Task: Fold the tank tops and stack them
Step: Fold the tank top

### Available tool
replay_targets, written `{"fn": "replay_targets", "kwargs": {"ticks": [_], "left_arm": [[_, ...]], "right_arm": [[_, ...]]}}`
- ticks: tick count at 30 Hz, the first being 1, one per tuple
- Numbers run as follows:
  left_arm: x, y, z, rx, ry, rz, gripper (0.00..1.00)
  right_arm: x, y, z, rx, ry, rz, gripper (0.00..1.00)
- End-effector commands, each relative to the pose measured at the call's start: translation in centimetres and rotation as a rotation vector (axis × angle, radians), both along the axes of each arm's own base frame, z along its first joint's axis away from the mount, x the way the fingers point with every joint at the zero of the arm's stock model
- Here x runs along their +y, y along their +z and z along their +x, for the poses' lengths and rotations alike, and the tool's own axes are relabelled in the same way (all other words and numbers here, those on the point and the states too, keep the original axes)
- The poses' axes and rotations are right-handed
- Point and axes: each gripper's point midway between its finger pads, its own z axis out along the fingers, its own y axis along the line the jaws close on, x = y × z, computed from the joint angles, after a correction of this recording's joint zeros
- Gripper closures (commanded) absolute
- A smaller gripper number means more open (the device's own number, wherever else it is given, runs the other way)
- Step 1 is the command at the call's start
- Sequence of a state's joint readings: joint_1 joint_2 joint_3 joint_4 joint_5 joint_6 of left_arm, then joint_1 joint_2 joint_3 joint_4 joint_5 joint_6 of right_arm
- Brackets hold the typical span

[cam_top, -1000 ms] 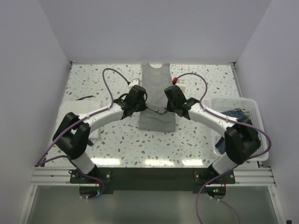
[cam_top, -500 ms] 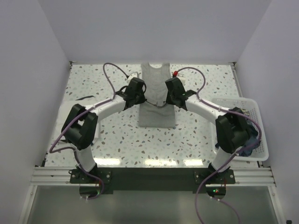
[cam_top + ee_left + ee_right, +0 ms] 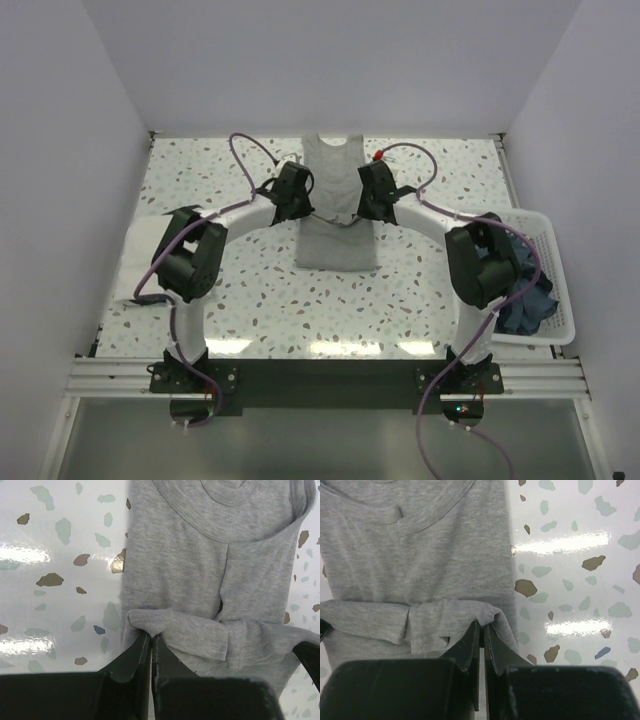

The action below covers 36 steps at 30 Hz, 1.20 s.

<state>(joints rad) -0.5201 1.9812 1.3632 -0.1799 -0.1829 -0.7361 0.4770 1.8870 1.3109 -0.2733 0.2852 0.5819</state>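
**Both pincers closed on the grey tank top**

The grey tank top (image 3: 337, 180) lies flat on the speckled table (image 3: 430, 290), in the middle towards the far wall, with its neck away from the arms. The left gripper (image 3: 151, 639) has its jaws pressed together on a bunched corner of the grey cloth at the shirt's left edge. The right gripper (image 3: 482, 628) pinches the matching corner at the right edge in the same way. A band of gathered cloth runs between the two pincers, across the body of the shirt. A white garment (image 3: 133, 268) lies at the left side of the table, partly hidden by the left arm. A white basket (image 3: 560, 318) with blue cloth (image 3: 527, 295) stands at the right.
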Motion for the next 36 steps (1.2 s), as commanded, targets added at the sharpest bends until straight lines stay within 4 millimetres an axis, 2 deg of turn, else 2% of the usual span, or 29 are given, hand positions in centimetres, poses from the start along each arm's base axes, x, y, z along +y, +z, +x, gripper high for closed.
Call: {"fn": "replay_targets", "kwargs": {"ticks": [1,3,6,10,16,17,20,21,24,26,27,30,31,32,33,34,35,36], "left_arm": [[-0.6,2.1,2.2,-0.081,-0.018,-0.036,0.93],[-0.7,2.3,2.6,-0.093,-0.022,-0.038,0.92],[-0.7,2.6,3.3,-0.103,-0.022,-0.044,0.9],[-0.8,2.4,3.8,-0.1,-0.027,-0.053,0.87],[-0.6,2.0,4.6,-0.094,-0.02,-0.054,0.87],[-0.6,2.1,4.6,-0.097,-0.022,-0.058,0.86],[-0.5,2.1,4.9,-0.094,-0.02,-0.052,0.71],[-0.3,2.2,5.1,-0.099,-0.016,-0.057,0.62],[0.0,3.1,5.4,-0.122,-0.012,-0.068,0.5],[0.2,4.3,5.5,-0.143,-0.013,-0.081,0.49],[0.4,4.6,5.4,-0.148,-0.009,-0.081,0.48],[0.5,5.6,4.6,-0.168,-0.012,-0.098,0.49],[0.5,5.9,4.4,-0.172,-0.016,-0.108,0.5],[0.4,6.4,4.0,-0.176,-0.023,-0.125,0.51],[0.3,5.9,3.2,-0.157,-0.035,-0.129,0.55],[0.3,5.7,2.8,-0.153,-0.034,-0.133,0.58],[0.0,6.0,2.3,-0.154,-0.046,-0.145,0.61],[-0.4,5.3,1.3,-0.141,-0.058,-0.15,0.65]], "right_arm": [[0.8,1.9,2.3,-0.065,0.013,0.049,0.96],[0.6,1.9,2.6,-0.064,0.007,0.053,0.94],[0.4,2.0,3.1,-0.064,0.004,0.053,0.86],[0.2,1.9,3.7,-0.056,0.001,0.05,0.71],[-0.4,2.6,4.7,-0.058,-0.012,0.053,0.68],[-0.3,2.7,4.8,-0.061,-0.01,0.055,0.67],[-0.3,3.1,5.2,-0.068,-0.007,0.059,0.61],[-0.2,3.0,5.3,-0.064,-0.005,0.062,0.61],[0.0,3.8,5.4,-0.078,0.012,0.07,0.61],[-0.1,4.0,5.0,-0.082,0.022,0.065,0.61],[-0.1,4.9,4.7,-0.096,0.031,0.076,0.61],[-0.3,4.5,3.0,-0.087,0.05,0.067,0.64],[-0.1,5.2,2.4,-0.103,0.064,0.074,0.69],[-0.2,4.3,1.4,-0.085,0.073,0.064,0.71],[0.0,3.9,0.3,-0.078,0.096,0.059,0.75],[0.4,4.5,0.3,-0.095,0.105,0.061,0.78],[0.4,3.6,-0.4,-0.079,0.111,0.051,0.8],[0.6,3.3,-0.6,-0.072,0.12,0.047,0.83]]}}
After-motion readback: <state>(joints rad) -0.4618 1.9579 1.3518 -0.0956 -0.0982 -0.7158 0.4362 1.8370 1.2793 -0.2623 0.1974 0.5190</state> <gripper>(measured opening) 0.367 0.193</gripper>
